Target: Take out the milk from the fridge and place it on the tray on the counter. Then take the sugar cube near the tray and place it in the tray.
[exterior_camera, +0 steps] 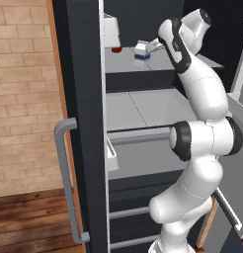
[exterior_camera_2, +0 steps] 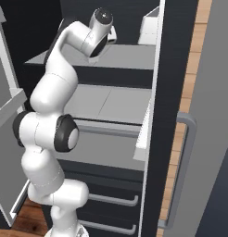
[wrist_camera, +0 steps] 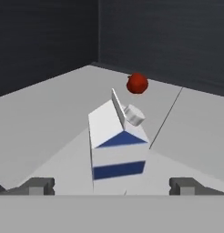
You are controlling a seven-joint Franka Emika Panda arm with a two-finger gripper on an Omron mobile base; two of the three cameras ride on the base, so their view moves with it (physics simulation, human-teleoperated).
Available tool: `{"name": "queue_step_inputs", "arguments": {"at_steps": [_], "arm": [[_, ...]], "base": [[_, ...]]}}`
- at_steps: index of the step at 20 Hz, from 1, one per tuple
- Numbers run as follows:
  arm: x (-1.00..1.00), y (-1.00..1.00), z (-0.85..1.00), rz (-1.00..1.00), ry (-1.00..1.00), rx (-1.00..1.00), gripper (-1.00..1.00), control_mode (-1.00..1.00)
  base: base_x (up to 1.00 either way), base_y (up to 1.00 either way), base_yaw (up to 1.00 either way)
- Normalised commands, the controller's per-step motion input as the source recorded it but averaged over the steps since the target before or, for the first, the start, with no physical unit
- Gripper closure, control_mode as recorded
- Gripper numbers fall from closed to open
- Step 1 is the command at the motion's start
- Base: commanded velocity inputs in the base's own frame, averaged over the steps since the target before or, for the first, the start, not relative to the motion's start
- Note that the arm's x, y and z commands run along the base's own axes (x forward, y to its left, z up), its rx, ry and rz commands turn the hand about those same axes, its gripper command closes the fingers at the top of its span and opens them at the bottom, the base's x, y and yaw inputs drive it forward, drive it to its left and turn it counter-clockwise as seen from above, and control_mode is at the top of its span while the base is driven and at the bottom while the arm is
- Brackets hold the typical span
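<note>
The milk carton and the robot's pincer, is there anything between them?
No. In the hand view, bare light grey fridge shelf is all that separates the open pincer from the white blue-banded milk carton.

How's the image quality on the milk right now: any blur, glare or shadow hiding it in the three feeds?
Hand view: the milk is sharp, evenly lit, no glare, between the open gripper tips, with a red fruit behind it. Left base view: the carton is small, soft-edged, and partly covered by the arm. Right base view: the arm blocks that part of the fridge shelf; back wall very dark.
</note>
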Motion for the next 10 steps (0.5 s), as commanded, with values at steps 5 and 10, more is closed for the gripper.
{"name": "queue_step_inputs", "arguments": {"at_steps": [5,10], "arm": [[0.2,0.0,0.0,0.03,0.0,0.0,-1.0,-1.0],[0.21,0.07,-0.02,0.02,0.0,0.0,-1.0,-1.0]], "base": [[0.0,0.0,0.0],[0.0,0.0,0.0]]}}
